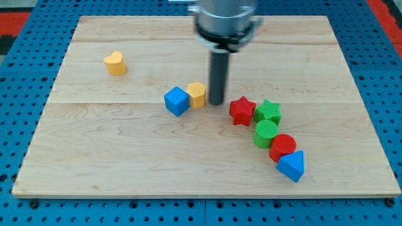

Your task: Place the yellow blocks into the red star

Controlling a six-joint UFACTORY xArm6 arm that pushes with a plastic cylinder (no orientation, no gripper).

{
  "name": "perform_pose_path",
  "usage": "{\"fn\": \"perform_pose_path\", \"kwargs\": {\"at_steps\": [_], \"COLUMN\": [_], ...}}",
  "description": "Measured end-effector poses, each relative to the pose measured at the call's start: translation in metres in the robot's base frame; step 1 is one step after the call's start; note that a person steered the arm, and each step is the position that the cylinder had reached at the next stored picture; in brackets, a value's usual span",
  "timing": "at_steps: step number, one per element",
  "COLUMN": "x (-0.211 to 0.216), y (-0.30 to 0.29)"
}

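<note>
Grey metallic cylindrical arm head (glossy, with darker lower ring), straight dark rod beneath, my tip (217,103) blunt-ended

Upper left, a yellow heart block (115,63); mid-frame, a blue cube (177,101) and a yellow block (197,95); right of centre, a red star (242,111), green star (269,112), green cylinder (266,133), red cylinder (282,147), blue triangle (291,166); pale wooden board (125,157); blue pegboard surround (19,81); dark rod, my tip (217,103).
</note>
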State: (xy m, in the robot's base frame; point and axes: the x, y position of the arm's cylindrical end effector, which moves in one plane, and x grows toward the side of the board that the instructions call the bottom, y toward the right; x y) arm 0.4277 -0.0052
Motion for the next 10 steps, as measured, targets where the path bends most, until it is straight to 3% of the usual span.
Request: {"fn": "perform_pose_path", "kwargs": {"at_steps": [1,2,3,5,6,7,8,9,10], "x": [-0.072,-0.106,-0.091,-0.091,-0.116,-0.119,-0.078,-0.082,-0.056], "y": [-0.028,-0.057,-0.135,-0.144,-0.14,-0.208,-0.174,-0.036,0.029]}}
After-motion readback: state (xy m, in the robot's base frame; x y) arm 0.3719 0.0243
